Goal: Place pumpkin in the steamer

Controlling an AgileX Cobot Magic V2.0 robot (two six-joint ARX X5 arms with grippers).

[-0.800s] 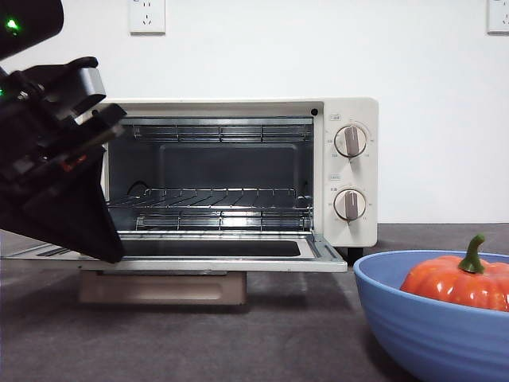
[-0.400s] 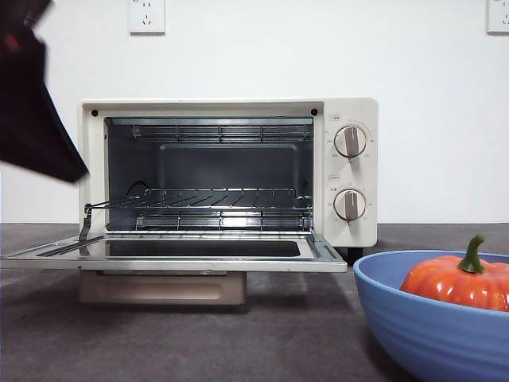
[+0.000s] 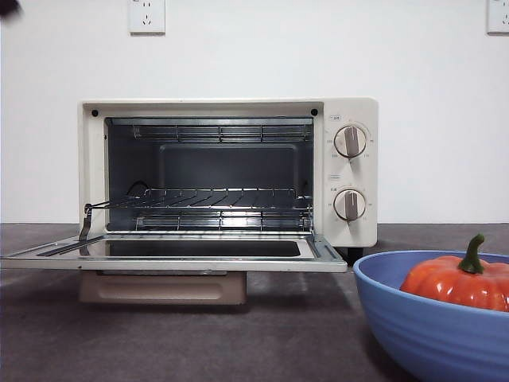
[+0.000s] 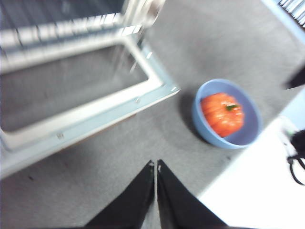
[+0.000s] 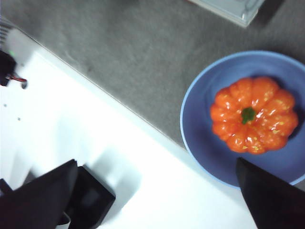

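The steamer (image 3: 347, 171) stands on the dark table with its door (image 3: 183, 253) folded down flat and its wire rack (image 3: 211, 200) bare. The orange pumpkin (image 3: 460, 280) with a green stem sits in a blue bowl (image 3: 413, 326) at the front right. My left gripper (image 4: 156, 166) is shut and empty, high above the table in front of the open door (image 4: 90, 121), with the pumpkin (image 4: 222, 113) off to one side. My right gripper (image 5: 155, 162) is open and empty, above the pumpkin (image 5: 252, 114) and the bowl (image 5: 200, 148).
A white surface (image 5: 95, 143) borders the table edge near the bowl. A black arm tip (image 3: 8, 6) shows at the front view's top left corner. Wall sockets (image 3: 147, 16) sit on the white back wall.
The dark arm that stood at the left of the oven door has risen up and to the left, almost out of the front view. The door stays open; the pumpkin has not moved.
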